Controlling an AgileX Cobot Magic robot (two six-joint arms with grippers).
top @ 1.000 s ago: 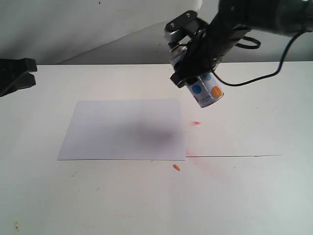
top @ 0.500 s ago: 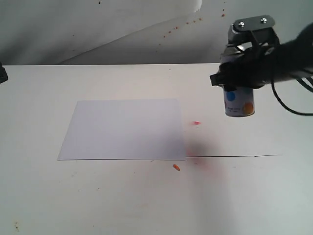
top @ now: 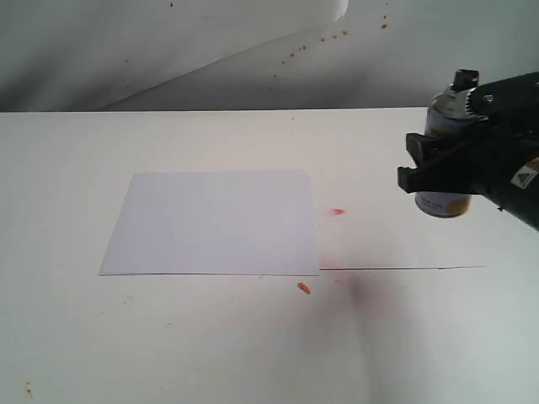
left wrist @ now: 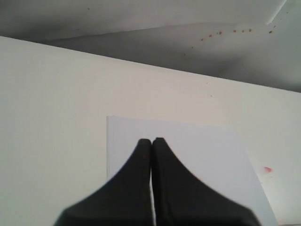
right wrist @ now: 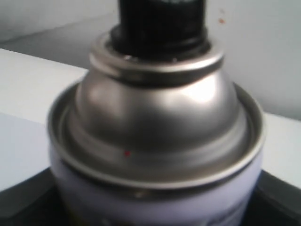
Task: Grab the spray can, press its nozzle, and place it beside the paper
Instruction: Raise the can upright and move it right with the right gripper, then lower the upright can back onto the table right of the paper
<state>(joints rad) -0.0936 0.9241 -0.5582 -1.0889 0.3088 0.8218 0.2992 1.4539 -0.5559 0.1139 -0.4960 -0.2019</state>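
My right gripper (top: 438, 172) is shut on the spray can (top: 440, 202), holding it upright in the air at the right side of the table. Only its metal shoulder and lower rim show around the black jaws. The black nozzle (top: 464, 80) tops the can. In the right wrist view the silver shoulder of the can (right wrist: 157, 117) fills the frame, with the nozzle (right wrist: 162, 19) above it. The white paper (top: 215, 220) lies flat at centre-left, well left of the can. My left gripper (left wrist: 152, 141) is shut and empty, held in the air left of the paper (left wrist: 202, 150).
Red paint spots mark the table: one (top: 338, 211) right of the paper, an orange fleck (top: 303, 288) below its corner and a pink smear (top: 362, 290) by a thin seam line. Small specks dot the back wall (top: 324, 38).
The right arm has carried the can from above the paper's right edge out to the right and turned it upright. The left gripper has left the exterior view.
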